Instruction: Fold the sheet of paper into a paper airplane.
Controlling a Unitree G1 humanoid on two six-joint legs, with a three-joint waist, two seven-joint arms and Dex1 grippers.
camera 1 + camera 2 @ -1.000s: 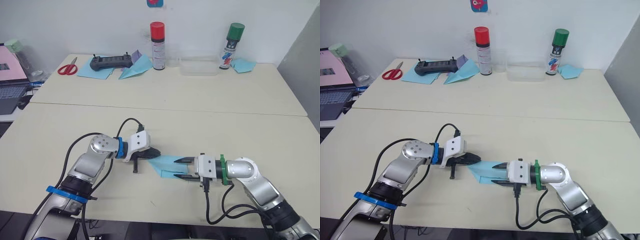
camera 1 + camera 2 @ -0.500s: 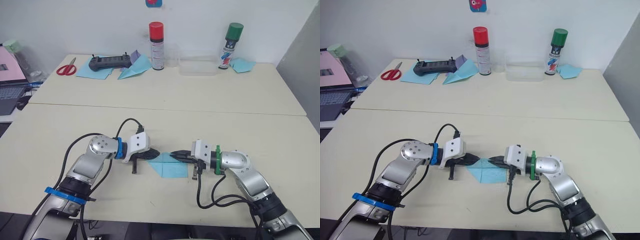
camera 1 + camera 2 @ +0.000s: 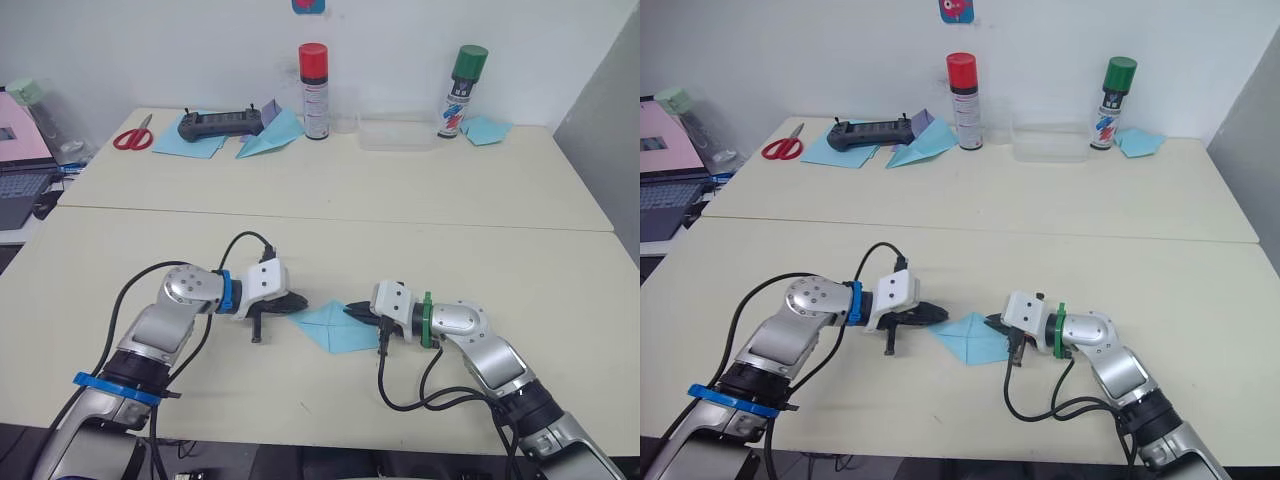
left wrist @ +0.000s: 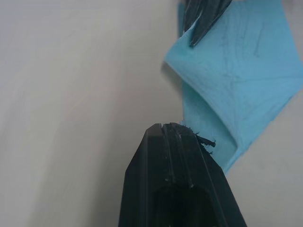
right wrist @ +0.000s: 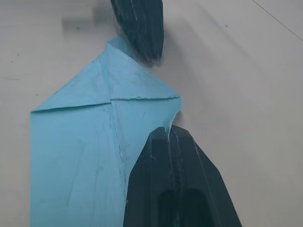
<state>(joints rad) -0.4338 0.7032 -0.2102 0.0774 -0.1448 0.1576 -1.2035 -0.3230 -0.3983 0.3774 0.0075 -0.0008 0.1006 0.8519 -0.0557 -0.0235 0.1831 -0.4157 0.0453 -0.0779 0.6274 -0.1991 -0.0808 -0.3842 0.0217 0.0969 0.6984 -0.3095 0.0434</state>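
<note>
- Paper (image 3: pixel 335 326) lies flat on the near table (image 3: pixel 420 250), between the two grippers; light blue, partly folded, two corner flaps meeting at a centre crease to form a point.
- Long axis runs roughly across the robot, slightly diagonal: pointed end toward the left gripper (image 3: pixel 298 307), square end toward the near right.
- Left gripper: fingers together, nothing between them, tip touching or just at the paper's left point; the right wrist view shows it resting on that tip.
- Right gripper (image 3: pixel 356 312): fingers also together, tip at the paper's right edge beside a folded flap; it pinches the paper.
- The right gripper holds the paper; the left's shut tip is on the opposite side.
- Both are about equally near. The right sits by the flap edge, so it is probably better placed to lift or crease next; the left looks set to hold the point down.
- Stage, by my guess: nose folds made, dart not yet formed.
- Room: bare table all round the paper, near edge well apart.
- Far clutter at the back, out of the way: scissors (image 3: pixel 134 134), red-capped can (image 3: pixel 316 78), green-capped can (image 3: pixel 460 80), another paper plane (image 3: pixel 268 138).
- Risk: thin paper may slide or spring open under a one-sided push.
</note>
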